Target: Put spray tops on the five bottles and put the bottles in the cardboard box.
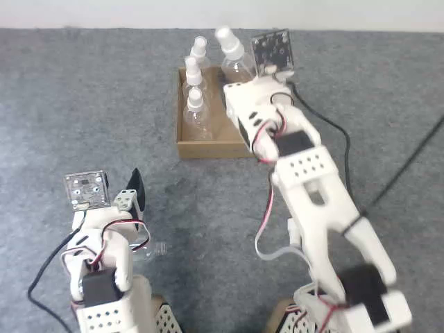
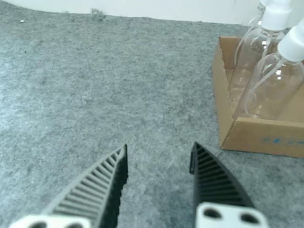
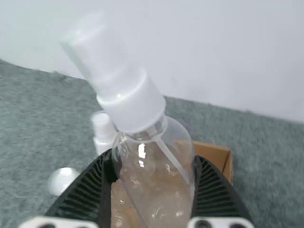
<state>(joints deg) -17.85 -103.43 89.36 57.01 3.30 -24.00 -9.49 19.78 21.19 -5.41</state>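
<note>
Right end effector [image 3: 154,160] grips a capped bottle [image 3: 137,109] at the cardboard box [image 1: 211,149] holding three bottles [image 1: 196,111].

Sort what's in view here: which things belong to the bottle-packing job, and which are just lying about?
Belongs to the job:
cardboard box
three capped bottles standing in it
fourth capped bottle, gripped by the right hand at the box
bottle lying by the left arm
left hand, open over the carpet

Just there:
grey carpet
black cable
white wall
</note>
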